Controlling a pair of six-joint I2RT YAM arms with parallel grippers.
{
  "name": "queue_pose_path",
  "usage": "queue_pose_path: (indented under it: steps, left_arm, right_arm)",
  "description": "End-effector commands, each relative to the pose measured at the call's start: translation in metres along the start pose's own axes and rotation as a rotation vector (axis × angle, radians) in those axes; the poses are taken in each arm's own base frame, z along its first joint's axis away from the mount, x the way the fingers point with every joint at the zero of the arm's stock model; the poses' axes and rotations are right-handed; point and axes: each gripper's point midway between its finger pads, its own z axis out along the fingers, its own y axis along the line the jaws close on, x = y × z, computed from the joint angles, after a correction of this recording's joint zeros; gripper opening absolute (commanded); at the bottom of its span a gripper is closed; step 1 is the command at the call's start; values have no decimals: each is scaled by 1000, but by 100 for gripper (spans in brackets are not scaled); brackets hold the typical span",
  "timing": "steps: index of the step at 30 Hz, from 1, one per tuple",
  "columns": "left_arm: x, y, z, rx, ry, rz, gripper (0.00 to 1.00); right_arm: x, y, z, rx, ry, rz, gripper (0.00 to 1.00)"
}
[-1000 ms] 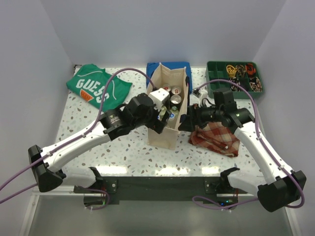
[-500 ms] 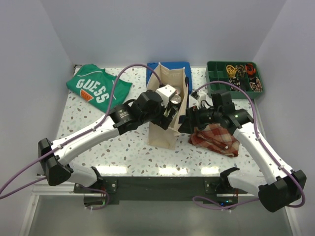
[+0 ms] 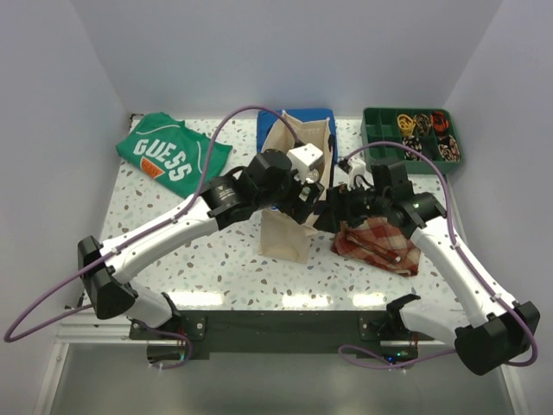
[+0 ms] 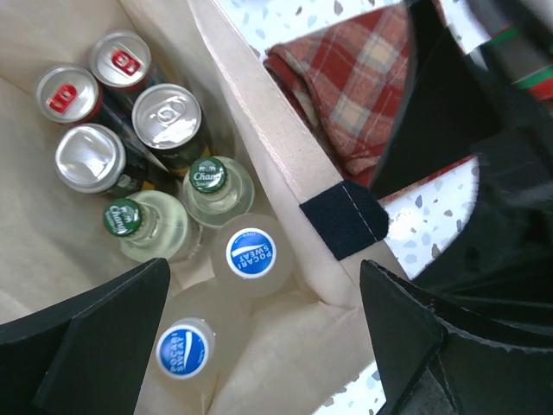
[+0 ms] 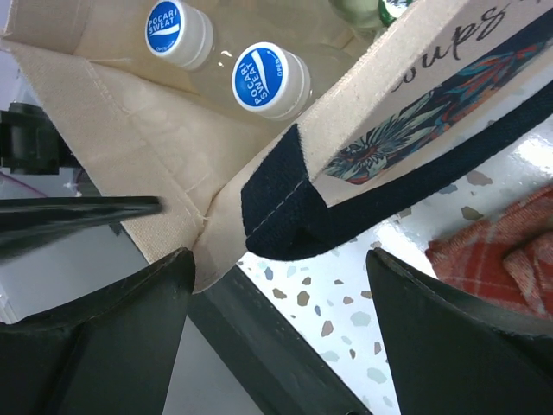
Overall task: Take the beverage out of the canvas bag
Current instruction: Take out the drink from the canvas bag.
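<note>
Nearest me, the upright cream canvas bag with navy handles (image 3: 283, 238) stands on the speckled white table (image 3: 216, 259). My left gripper (image 4: 259, 346) hangs over the bag's open mouth, its fingers spread wide and holding nothing. The drinks are all inside the bag. Directly under that gripper stand two clear plastic bottles with blue caps (image 4: 252, 253). Past them are two pale bottles with green caps (image 4: 207, 175), then four metal cans (image 4: 166, 117), two of which have red tops.

My right gripper (image 5: 276, 320) sits at the bag's right rim, fingers released. The rim and a navy handle strap (image 5: 285, 216) lie in the gap between them, and I cannot tell whether either finger touches the fabric.

Just right of the bag lies a crumpled red plaid cloth (image 3: 380, 238). Behind the bag is a folded blue cloth (image 3: 302, 113). Far left of the bag lies a green printed T-shirt (image 3: 173, 156), and far right of it a dark green compartment tray (image 3: 378, 131) holding small items.
</note>
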Motion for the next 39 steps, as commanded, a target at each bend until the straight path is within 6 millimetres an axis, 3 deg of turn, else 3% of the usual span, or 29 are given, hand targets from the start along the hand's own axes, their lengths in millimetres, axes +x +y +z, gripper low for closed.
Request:
queue_pose_path:
  steps: [1, 17, 39]
  left_arm:
    - [1, -8, 13, 31, -12, 7, 96]
    - [21, 4, 38, -50, 55, -31, 90]
    - [37, 3, 45, -34, 123, -39, 86]
  right_arm:
    - [-12, -5, -15, 96, -53, -20, 84]
    - [-26, 1, -33, 128, -107, -32, 84]
    - [-96, 15, -91, 239, -444, -98, 89]
